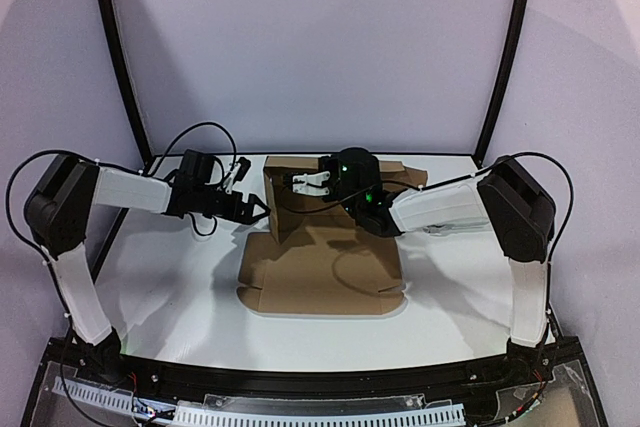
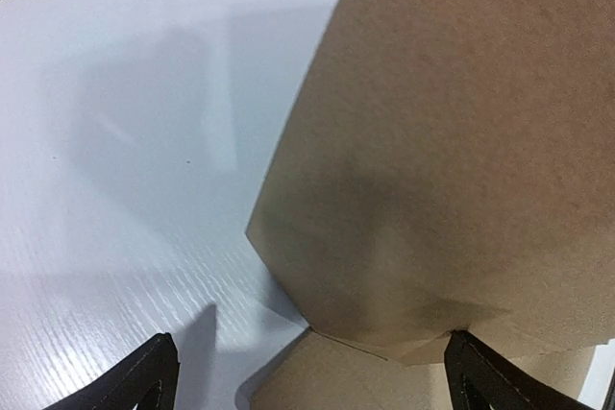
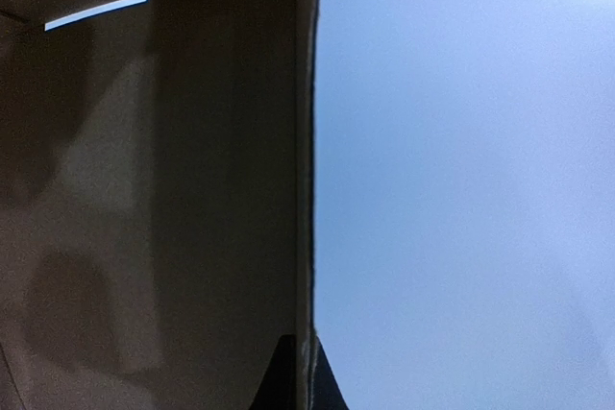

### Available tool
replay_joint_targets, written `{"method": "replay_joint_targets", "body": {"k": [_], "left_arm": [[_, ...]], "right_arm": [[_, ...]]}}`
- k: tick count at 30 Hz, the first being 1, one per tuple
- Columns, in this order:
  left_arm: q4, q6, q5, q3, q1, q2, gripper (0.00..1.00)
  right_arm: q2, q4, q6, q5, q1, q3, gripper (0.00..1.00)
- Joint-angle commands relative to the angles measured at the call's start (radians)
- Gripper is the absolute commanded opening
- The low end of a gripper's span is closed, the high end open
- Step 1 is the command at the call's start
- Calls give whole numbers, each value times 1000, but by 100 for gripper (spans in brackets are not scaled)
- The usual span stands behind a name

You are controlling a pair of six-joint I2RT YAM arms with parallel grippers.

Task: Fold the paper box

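The paper box is brown cardboard in the middle of the white table. Its base panel lies flat and a rear panel stands raised behind it. My right gripper reaches in from the right and is shut on that raised panel's upper edge. The right wrist view shows the thin cardboard edge pinched between my right gripper and the box's shaded inside. My left gripper is open beside the raised panel's left side. In the left wrist view a cardboard corner sits between its wide-apart fingertips.
The white table is framed by two black curved poles at the back corners, with a purple backdrop behind. A black rail runs along the near edge. Loose cables loop above the left arm.
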Motion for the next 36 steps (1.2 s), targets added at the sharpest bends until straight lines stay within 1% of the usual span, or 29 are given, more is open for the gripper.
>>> {"method": "replay_joint_targets", "body": {"k": [1, 7, 14, 18, 24, 29, 31, 36], "left_arm": [[112, -12, -41, 11, -7, 6, 99], [168, -17, 18, -6, -20, 7, 99], [195, 32, 44, -26, -48, -6, 99], [196, 47, 43, -2, -49, 0, 99], [206, 21, -69, 57, -49, 54, 99], [303, -36, -157, 50, -49, 83, 98], [343, -62, -185, 37, -49, 87, 96], [414, -90, -252, 22, -49, 102, 87]], "right_arm": [[47, -225, 27, -20, 27, -43, 0], [49, -236, 23, -9, 30, -41, 0], [44, -240, 21, -7, 30, -48, 0], [42, -244, 22, -10, 31, -52, 0], [25, -248, 27, -19, 31, -69, 0], [18, -255, 24, -24, 32, -82, 0], [16, -256, 21, -24, 34, -86, 0], [6, -255, 22, -38, 38, -93, 0]]}}
